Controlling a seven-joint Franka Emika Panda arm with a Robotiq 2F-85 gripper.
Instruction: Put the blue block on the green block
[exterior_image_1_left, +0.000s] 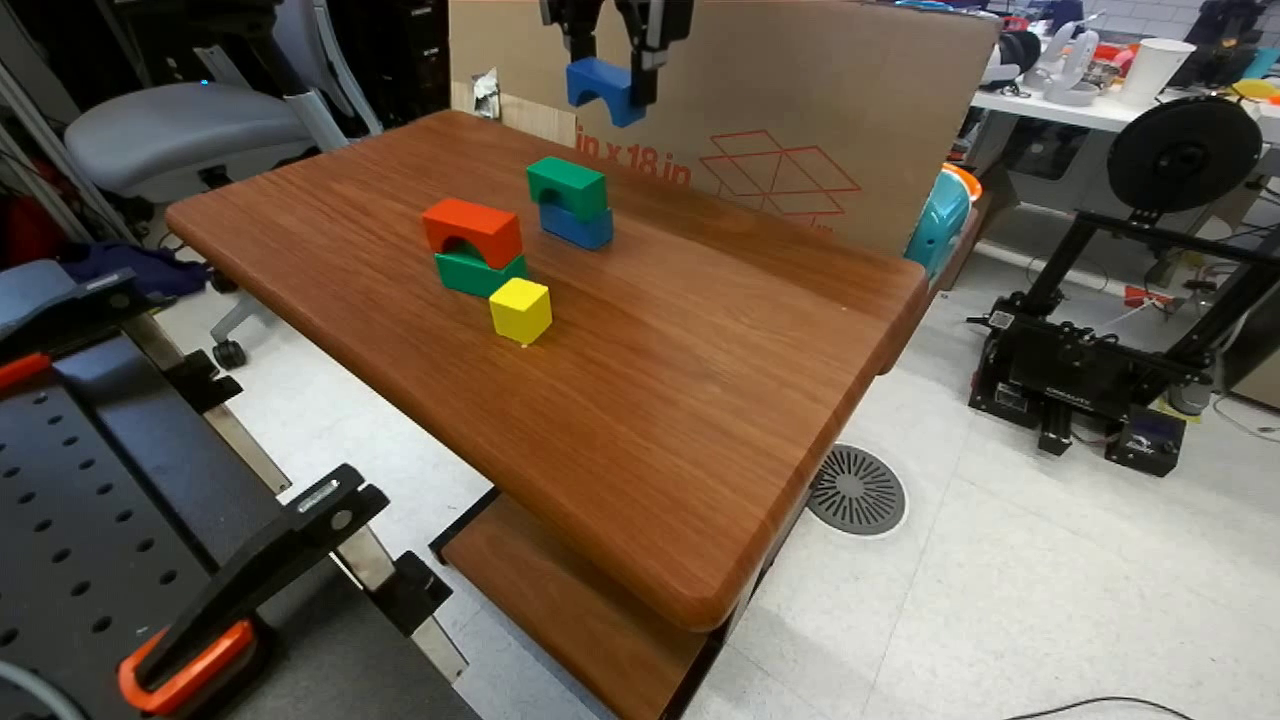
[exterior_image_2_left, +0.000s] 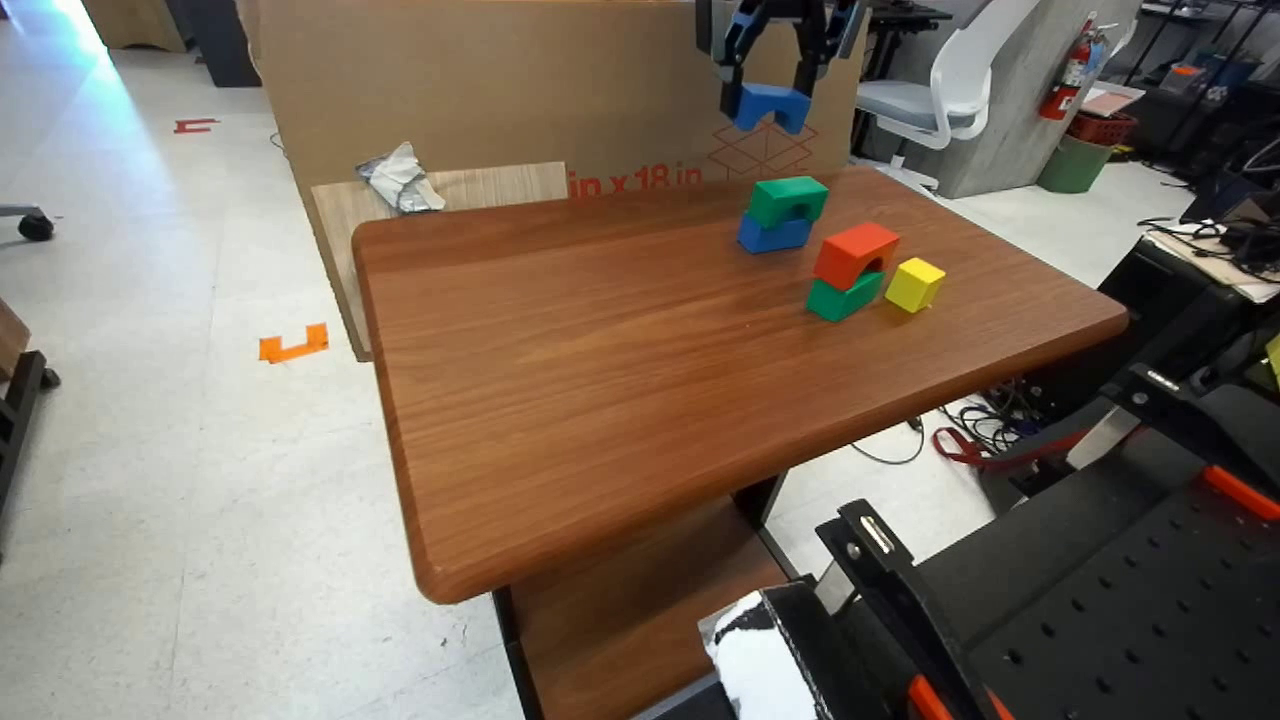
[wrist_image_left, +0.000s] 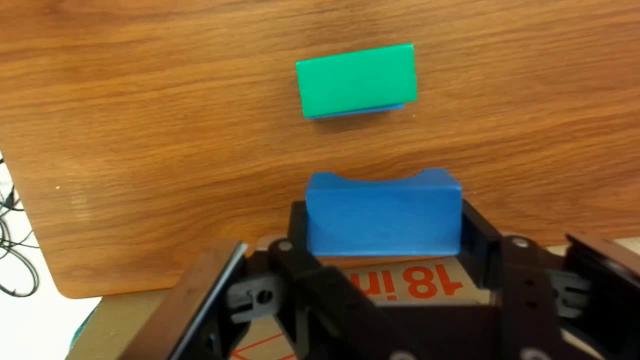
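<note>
Blue block (wrist_image_left: 384, 220): bright blue arch, smooth flat faces, crisp edges, one curved notch. The notch faces down in both exterior views.
Blue block position: raised in the air above the level of the table (exterior_image_1_left: 700, 350), higher than the green block (exterior_image_1_left: 567, 180) and apart from it.
Gripper (exterior_image_2_left: 768, 92): holds the blue block lengthwise; the black fingers (wrist_image_left: 298, 225) bear on its two opposite ends, set as far apart as the block is long.
Green block form: smooth green arch, plain rectangular top, rounded opening underneath.
Green block seat: rests on the lower blue block (exterior_image_1_left: 577, 228), a straight-edged piece. In the wrist view, a thin blue strip shows along one long edge of the green top.
Red arch (exterior_image_1_left: 472, 228): orange-red, flat top, rounded cut-out below; sits on the flat green piece (exterior_image_1_left: 475, 275), which it partly hides.
Yellow block (exterior_image_1_left: 521, 312): cube-like, plain faces, straight edges; stands just beside the flat green piece.
Table finish: reddish-brown, streaked wood grain, rounded corners and edges.
Lower shelf (exterior_image_1_left: 570, 600): similar brown surface beneath the table.
Cardboard panel (exterior_image_2_left: 480, 80): flat, brown, printed with red lettering and a red line figure; upright beyond the table in both exterior views.
Silver sheet (exterior_image_2_left: 402, 180): crumpled, creased; at the pale wood-grain board (exterior_image_2_left: 500, 185) in an exterior view.
</note>
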